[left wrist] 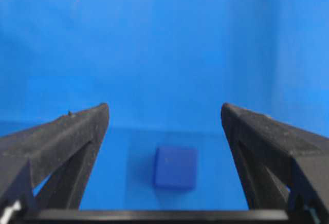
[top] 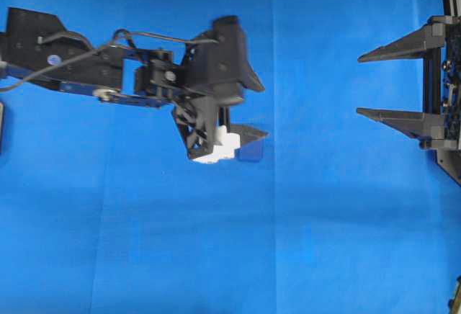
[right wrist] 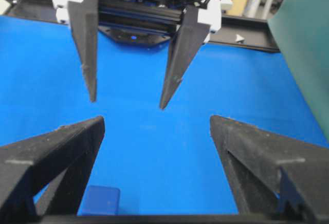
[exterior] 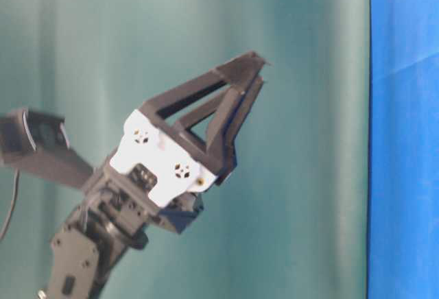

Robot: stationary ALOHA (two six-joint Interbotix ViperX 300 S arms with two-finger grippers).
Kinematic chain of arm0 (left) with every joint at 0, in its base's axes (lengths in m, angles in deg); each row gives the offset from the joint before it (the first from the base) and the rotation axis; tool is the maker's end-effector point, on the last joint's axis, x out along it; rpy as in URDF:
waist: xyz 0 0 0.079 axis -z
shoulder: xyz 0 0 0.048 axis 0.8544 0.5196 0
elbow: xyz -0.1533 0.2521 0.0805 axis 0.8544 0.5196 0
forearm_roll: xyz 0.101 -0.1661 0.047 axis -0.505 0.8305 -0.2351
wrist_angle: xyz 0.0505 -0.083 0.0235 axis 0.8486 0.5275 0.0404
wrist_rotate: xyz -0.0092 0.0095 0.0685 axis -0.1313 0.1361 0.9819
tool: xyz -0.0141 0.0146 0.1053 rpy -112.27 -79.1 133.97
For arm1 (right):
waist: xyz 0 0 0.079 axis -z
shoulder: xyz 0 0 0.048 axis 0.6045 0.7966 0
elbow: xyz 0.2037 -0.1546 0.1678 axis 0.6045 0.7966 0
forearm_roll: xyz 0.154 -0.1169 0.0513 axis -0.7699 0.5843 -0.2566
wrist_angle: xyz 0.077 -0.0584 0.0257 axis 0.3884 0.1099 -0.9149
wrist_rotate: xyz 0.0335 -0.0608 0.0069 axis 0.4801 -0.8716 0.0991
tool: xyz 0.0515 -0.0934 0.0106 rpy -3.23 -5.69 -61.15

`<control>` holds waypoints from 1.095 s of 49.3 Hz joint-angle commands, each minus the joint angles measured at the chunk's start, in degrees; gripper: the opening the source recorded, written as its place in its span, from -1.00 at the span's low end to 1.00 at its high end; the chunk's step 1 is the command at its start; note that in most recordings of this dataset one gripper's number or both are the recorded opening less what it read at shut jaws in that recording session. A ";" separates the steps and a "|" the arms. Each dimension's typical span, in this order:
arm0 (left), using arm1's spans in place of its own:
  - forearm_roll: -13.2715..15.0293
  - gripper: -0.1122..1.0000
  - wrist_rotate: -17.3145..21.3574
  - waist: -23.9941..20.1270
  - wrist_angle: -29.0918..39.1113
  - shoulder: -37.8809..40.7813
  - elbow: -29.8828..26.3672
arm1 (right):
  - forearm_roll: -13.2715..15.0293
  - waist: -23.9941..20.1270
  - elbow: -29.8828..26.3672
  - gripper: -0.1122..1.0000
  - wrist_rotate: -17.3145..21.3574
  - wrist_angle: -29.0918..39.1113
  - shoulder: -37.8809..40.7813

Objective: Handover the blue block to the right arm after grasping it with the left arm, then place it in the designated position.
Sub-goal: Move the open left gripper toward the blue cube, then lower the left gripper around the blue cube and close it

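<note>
The blue block (left wrist: 176, 168) lies flat on the blue cloth, touched by nothing. In the left wrist view it sits between and below my left gripper's (left wrist: 164, 108) open fingers, which hang above it. Overhead, the block (top: 250, 152) peeks out from under the lower finger of the left gripper (top: 265, 111). My right gripper (top: 359, 85) stands open and empty at the right edge, pointing left. From the right wrist, the right gripper (right wrist: 157, 120) faces the left gripper (right wrist: 128, 101), with the block (right wrist: 100, 201) at the lower left. The table-level view shows the left gripper (exterior: 255, 66) raised.
Blue cloth (top: 230, 256) covers the table. A green backdrop (exterior: 137, 38) stands behind. A black frame rail (right wrist: 241, 36) runs along the far edge past the left arm's base.
</note>
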 commanded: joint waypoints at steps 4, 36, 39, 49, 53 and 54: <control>-0.09 0.87 0.26 0.97 8.17 1.32 -5.89 | -0.09 0.09 -1.05 0.95 0.00 -0.35 0.44; -0.62 0.87 0.62 1.49 21.97 5.10 -13.54 | -0.09 0.09 -0.97 0.95 0.09 -0.26 1.23; -0.53 0.87 0.62 1.49 21.97 5.10 -13.54 | -0.09 0.09 -0.97 0.95 0.09 -0.35 1.23; -0.62 0.87 0.62 1.49 21.97 5.10 -13.54 | -0.09 0.18 -0.97 0.95 0.09 -0.26 1.23; -0.62 0.87 0.62 1.49 21.97 5.10 -13.54 | -0.18 0.09 -0.97 0.95 0.09 -0.26 1.23; -0.53 0.87 0.62 1.49 21.97 5.10 -13.62 | -0.09 0.09 -0.97 0.95 0.09 -0.26 1.23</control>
